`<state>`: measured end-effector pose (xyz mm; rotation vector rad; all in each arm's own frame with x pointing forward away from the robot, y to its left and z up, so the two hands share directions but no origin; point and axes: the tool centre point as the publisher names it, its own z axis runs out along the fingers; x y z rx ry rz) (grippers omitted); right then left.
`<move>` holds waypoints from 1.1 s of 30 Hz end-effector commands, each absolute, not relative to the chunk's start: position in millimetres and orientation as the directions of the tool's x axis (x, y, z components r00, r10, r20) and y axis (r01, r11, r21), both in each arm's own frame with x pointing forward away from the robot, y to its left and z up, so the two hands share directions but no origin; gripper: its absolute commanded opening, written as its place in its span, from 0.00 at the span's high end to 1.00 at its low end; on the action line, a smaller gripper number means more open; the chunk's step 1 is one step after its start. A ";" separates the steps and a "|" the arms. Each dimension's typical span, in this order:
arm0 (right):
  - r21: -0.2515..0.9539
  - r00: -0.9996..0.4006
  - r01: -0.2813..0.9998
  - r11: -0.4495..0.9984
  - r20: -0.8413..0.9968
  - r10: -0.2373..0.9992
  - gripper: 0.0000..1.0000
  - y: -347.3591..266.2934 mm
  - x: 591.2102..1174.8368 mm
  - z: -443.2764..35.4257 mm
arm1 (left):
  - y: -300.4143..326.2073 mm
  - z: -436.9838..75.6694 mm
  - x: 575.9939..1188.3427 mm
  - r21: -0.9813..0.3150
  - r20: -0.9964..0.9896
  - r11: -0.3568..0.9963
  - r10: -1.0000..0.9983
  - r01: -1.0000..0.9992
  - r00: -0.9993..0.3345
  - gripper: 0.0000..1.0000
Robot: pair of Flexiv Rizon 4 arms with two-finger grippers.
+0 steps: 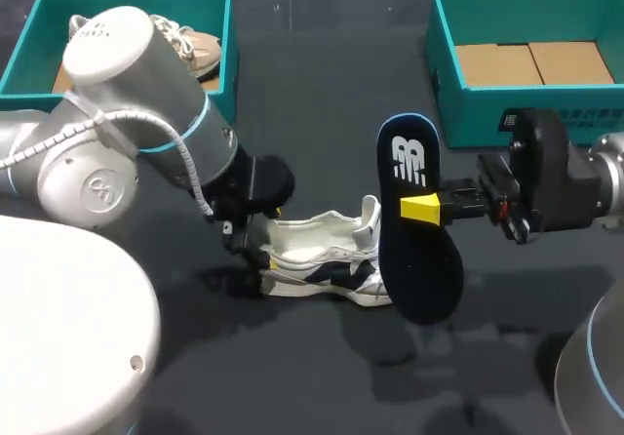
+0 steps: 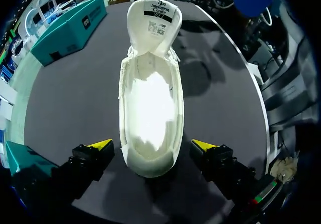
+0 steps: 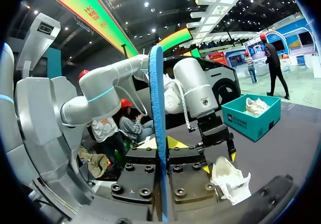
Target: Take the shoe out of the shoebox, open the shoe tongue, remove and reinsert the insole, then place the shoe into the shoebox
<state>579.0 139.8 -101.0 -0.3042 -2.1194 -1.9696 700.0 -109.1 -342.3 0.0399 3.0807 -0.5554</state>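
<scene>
Your left gripper (image 2: 151, 146), fingers apart astride the heel of the shoe (image 1: 322, 255) on the table, should brace it while your right gripper (image 1: 424, 209), clamped on the upright insole (image 1: 421, 259), feeds that in toe-first beneath the tongue (image 1: 369, 216); left box (image 1: 19, 59) holds another shoe (image 1: 195, 50), right box (image 1: 448, 74) a brown liner (image 1: 531, 62).

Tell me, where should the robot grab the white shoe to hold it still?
Probably the heel of the shoe, from behind, one finger on each side wall. That end is narrow and rounded, it sits between the open fingers of the left gripper, and gripping there leaves the opening free, with the tongue standing upright.
</scene>
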 end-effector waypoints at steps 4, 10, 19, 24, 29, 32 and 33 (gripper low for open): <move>0.949 -0.951 0.307 0.074 0.308 -0.005 1.00 141.2 579.4 -101.9 | -116.0 -340.3 699.6 -0.180 -0.027 0.983 0.025 0.029 -0.999 0.00; 0.949 -0.951 0.307 0.074 0.308 -0.005 1.00 141.2 579.4 -101.9 | -117.4 -335.8 705.7 -0.163 -0.028 0.986 0.021 0.026 -0.999 0.00; 0.949 -0.951 0.307 0.074 0.308 -0.005 1.00 141.2 579.4 -101.9 | -139.0 -316.6 724.7 -0.179 -0.060 0.983 0.034 0.044 -0.998 0.00; 0.949 -0.951 0.307 0.074 0.308 -0.005 1.00 141.2 579.4 -101.9 | -160.8 -322.0 739.5 -0.178 -0.077 0.983 0.031 0.044 -0.997 0.00; 0.949 -0.951 0.307 0.074 0.308 -0.005 1.00 141.2 579.4 -101.9 | -180.9 -341.5 750.1 -0.168 -0.078 0.985 0.022 0.035 -0.997 0.00; 0.949 -0.951 0.307 0.074 0.308 -0.005 1.00 141.2 579.4 -101.9 | -186.4 -352.0 755.0 -0.163 -0.075 0.986 0.008 0.020 -0.997 0.00; 0.949 -0.951 0.307 0.074 0.308 -0.005 1.00 141.2 579.4 -101.9 | -188.0 -356.0 757.0 -0.166 -0.067 0.986 0.007 0.018 -0.998 0.00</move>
